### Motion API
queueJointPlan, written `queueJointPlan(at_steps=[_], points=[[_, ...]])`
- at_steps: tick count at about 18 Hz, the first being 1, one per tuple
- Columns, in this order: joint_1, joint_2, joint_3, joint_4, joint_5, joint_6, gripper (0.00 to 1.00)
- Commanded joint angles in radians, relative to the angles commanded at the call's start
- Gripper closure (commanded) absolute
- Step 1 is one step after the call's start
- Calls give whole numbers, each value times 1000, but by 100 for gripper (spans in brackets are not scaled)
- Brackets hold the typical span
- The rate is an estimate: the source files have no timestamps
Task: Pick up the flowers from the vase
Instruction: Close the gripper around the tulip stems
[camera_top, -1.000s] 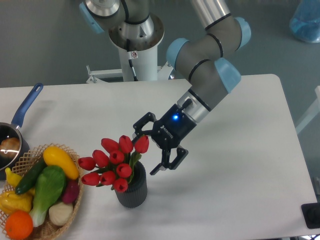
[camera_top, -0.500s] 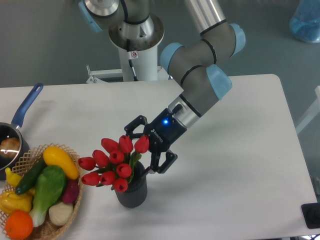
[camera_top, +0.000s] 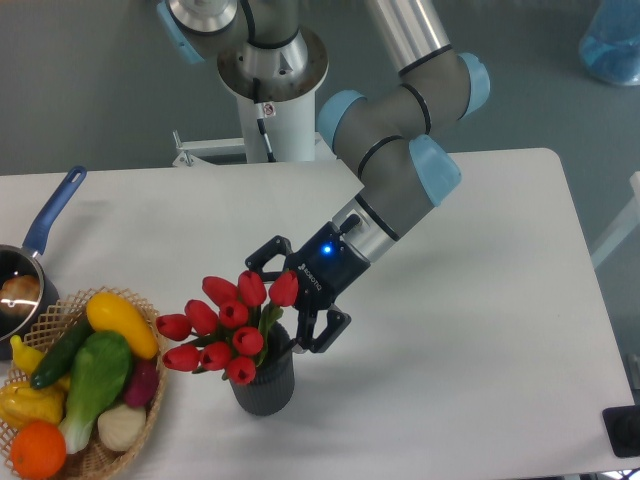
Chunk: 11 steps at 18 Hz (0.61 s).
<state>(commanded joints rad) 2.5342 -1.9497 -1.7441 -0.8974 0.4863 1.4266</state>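
White tabletop (camera_top: 480, 380) fills most of the frame, with grey floor beyond its far edge. Nearest, at the lower left corner, a wicker basket (camera_top: 140, 425) holds coloured vegetables: an orange one, yellow ones, green ones, a pale one and a purple one. Just right of it, low in the frame and left of centre, stands the vase (camera_top: 265, 385), dark grey and ribbed, upright. The flowers (camera_top: 228, 322) are in it, red tulip buds leaning toward the left over the basket's edge, with green stems and leaves running down into the vase mouth.

Right at the bunch's right side is the gripper (camera_top: 290, 308), black with a blue light on its body. Its fingers are spread apart, one above near the topmost right bud, one below at the vase rim, with the stems about between them; whether they touch the stems I cannot tell.

At the left edge sits a saucepan (camera_top: 25, 270) with a blue handle. The arm (camera_top: 400, 170) climbs to its white base at top centre.
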Motion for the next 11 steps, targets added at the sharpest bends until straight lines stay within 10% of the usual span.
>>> queueJointPlan(at_steps=[7,11], points=[[-15,-14,2,2,0,0,0],[-15,-12,3,2,-2,-2,20]])
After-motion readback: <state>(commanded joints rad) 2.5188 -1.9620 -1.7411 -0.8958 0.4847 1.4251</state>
